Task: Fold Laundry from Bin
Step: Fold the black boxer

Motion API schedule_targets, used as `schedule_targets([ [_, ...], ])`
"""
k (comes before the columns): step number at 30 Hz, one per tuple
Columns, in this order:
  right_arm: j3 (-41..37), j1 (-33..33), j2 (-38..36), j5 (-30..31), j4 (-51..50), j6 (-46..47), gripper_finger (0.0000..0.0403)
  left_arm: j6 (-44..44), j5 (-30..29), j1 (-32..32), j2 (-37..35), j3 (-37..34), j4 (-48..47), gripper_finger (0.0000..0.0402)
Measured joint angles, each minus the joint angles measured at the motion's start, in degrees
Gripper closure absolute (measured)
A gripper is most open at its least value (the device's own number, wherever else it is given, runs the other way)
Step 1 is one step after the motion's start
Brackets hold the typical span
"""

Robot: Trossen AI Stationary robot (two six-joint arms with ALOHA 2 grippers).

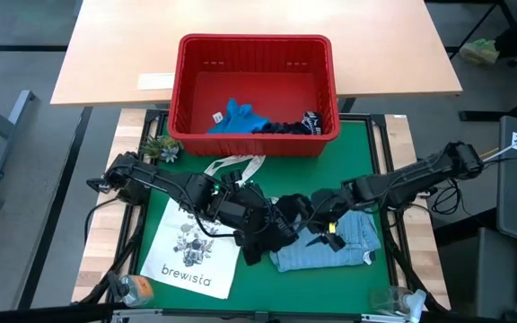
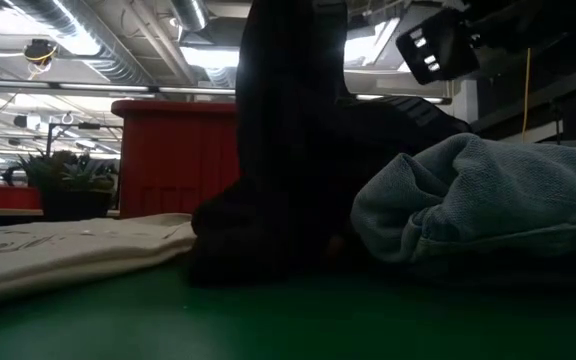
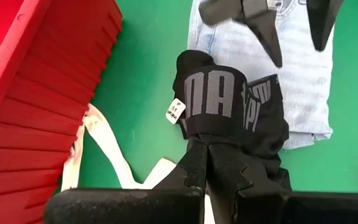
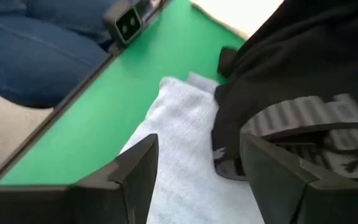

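Bin (image 1: pixel 255 54) at far middle of worktop (image 1: pixel 366 144), with loose laundry (image 1: pixel 240 117) inside along near wall. Small plant (image 1: pixel 162 148) just left of bin's near-left corner. Tote bag (image 1: pixel 189 256) flat at near left, straps (image 1: pixel 236 165) reaching far toward bin. Dark garment (image 3: pixel 229 106) just right of tote, pinched in left claw (image 3: pixel 209 146). Denim garment (image 1: pixel 330 244) right of that, touching it, partly beneath. Right claw (image 4: pixel 197 168), fingers apart, over denim garment beside dark garment.
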Motion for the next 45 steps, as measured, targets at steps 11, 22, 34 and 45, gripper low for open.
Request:
schedule_targets([
  [11,0.0,0.36,6.41,4.03,0.23,5.09,0.0175,0.02,-0.02,0.0,0.0,0.0,0.73,0.0402],
  [22,0.04,0.36,7.9,4.09,-0.02,12.62,0.0175,0.13,-0.39,0.0,0.0,0.0,0.7,0.0402],
  [34,0.04,0.36,7.9,7.96,-1.49,11.93,0.0175,0.17,-0.46,-0.02,0.0,0.0,0.68,0.0402],
  [45,0.04,0.41,7.87,7.81,2.22,14.09,0.0175,0.2,-0.92,0.0,0.02,0.0,0.68,0.0402],
])
